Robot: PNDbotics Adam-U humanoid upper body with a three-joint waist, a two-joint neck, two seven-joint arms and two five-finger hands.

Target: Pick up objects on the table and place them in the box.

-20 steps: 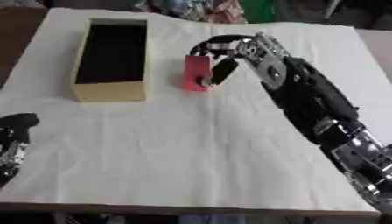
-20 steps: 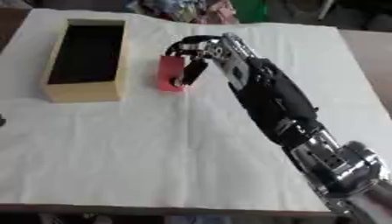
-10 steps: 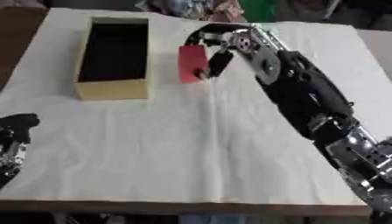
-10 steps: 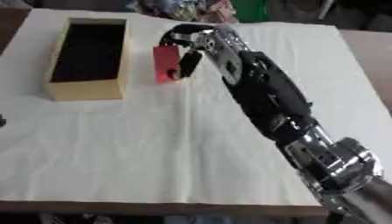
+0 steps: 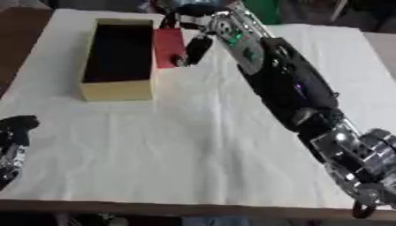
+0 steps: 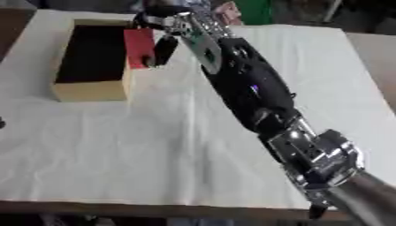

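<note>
A flat red block (image 5: 167,47) hangs above the table just right of the box's right wall, held upright. My right hand (image 5: 195,40) is shut on it, fingers curled round its top and right edge, the arm stretching in from the lower right. The box (image 5: 117,89) is a tan open-topped carton with a dark inside, standing at the far left of the white cloth; nothing shows inside it. My left hand (image 5: 14,141) rests at the lower left edge, clear of both, its fingers relaxed.
A white cloth (image 5: 185,145) covers the table, with its front edge near the bottom of the view. Dark and green clutter (image 6: 251,9) lies beyond the far edge.
My right hand has carried the red block up and to the left, from mid-table to the box's right wall. The left hand has stayed put.
</note>
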